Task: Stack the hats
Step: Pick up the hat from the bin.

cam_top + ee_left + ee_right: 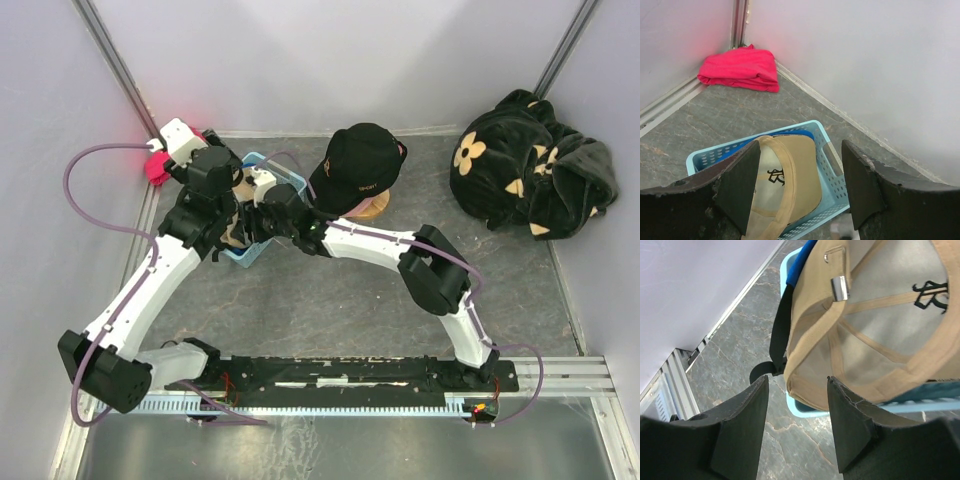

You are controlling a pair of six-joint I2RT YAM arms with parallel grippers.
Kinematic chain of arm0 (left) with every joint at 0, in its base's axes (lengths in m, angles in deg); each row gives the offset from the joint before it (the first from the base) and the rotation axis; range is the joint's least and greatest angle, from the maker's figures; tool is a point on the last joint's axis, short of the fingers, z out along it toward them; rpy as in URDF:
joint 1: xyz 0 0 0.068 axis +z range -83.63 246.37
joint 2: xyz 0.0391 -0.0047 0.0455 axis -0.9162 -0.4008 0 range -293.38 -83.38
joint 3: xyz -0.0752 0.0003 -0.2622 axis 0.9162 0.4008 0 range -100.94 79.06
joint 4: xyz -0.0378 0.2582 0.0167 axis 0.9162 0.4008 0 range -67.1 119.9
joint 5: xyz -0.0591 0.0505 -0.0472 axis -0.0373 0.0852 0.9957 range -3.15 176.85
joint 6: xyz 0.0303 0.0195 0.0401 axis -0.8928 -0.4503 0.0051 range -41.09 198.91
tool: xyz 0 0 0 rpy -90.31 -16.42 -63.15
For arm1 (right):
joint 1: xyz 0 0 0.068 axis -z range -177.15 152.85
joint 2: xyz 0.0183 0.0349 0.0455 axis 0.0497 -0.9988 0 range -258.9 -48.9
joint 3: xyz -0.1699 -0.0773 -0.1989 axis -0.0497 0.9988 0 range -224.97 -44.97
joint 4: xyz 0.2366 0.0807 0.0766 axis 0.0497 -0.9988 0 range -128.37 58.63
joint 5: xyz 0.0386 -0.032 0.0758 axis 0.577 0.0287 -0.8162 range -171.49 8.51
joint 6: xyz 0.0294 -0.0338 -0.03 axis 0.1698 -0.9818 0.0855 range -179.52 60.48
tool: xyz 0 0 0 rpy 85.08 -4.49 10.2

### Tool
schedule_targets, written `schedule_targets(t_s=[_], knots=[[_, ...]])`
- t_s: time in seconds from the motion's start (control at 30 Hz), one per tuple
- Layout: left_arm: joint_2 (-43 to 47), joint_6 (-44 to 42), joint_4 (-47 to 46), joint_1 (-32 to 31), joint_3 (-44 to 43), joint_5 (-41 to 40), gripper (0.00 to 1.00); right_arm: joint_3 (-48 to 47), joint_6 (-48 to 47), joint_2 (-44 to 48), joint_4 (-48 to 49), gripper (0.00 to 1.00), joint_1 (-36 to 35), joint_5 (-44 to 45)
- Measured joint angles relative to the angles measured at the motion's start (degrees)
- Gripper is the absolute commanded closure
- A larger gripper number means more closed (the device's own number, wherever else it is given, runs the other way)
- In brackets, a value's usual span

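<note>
the red cloth (740,70) lies in the upper-left corner, well away from the work. just right of it the left gripper (800,192) hovers over the light blue basket (836,182), fingers spread and pinching nothing. the tan cap (800,170) sits upside down in that basket, below the gap between the fingers. a blue cap (799,262) is tucked behind it.

the right gripper (797,432) comes at the same basket from the other side. it too is spread and holds nothing, with the cap's back rim just above the gap and bare counter (330,300) showing between the fingers.

the step in hand looks like lifting the tan cap out. one gripper should probably take it by the firm brim or rim, closing on cloth only, while the other backs off. the two wrists are crowded together here. a pinch that also catches the basket wall would drag the basket along.

right of the basket the black cap (355,165) tops the stack, a pink cap (343,207) peeking out beneath. the wall (865,60) runs close behind the basket, so the free room is toward the lower middle of the top view. the plush fabric (530,170) fills the far right corner.
</note>
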Motion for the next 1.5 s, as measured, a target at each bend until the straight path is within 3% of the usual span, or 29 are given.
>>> schedule_targets(t_s=[0.4,0.5,0.6,0.73,1.13,1.5], knots=[[2.62,-0.02,-0.02,0.11,1.01,-0.02,0.27,-9.33,0.87,-8.46,-3.61,0.45,-0.57,-1.97],[2.75,0.0,-0.04,0.17,1.81,-0.02,0.27,-10.03,1.01,-9.29,-4.22,0.59,-0.57,-1.97],[2.75,0.0,-0.07,0.37,2.64,-0.04,0.26,-10.54,0.92,-9.81,-4.39,0.84,-0.55,-1.99],[3.02,0.0,-0.31,0.66,3.78,-0.13,0.26,-10.8,0.98,-9.84,-3.96,0.94,-0.39,-2.12],[4.15,0.0,-1.44,2.82,5.38,-1.03,0.25,-10.99,0.68,-9.29,-1.29,0.99,1.81,-2.75],[5.09,0.02,-4.13,3.32,7.06,-1.46,0.25,-10.71,3.45,-5.84,7.67,0.99,5.03,-4.81]])
